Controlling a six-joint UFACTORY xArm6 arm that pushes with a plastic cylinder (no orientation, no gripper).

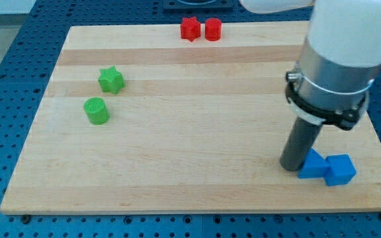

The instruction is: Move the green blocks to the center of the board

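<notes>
A green star block [111, 80] lies at the view's left on the wooden board [197, 132]. A green round block [96, 110] lies just below and left of it, apart from it. My tip [291, 166] rests on the board at the view's lower right, far from both green blocks. It stands right against the left side of a blue block [313, 166].
A second blue block [340, 170], cube-like, touches the first blue block on its right. A red star block [190, 29] and a red round block [213, 30] sit side by side at the board's top edge. The arm's white and grey body [339, 59] hangs over the board's right side.
</notes>
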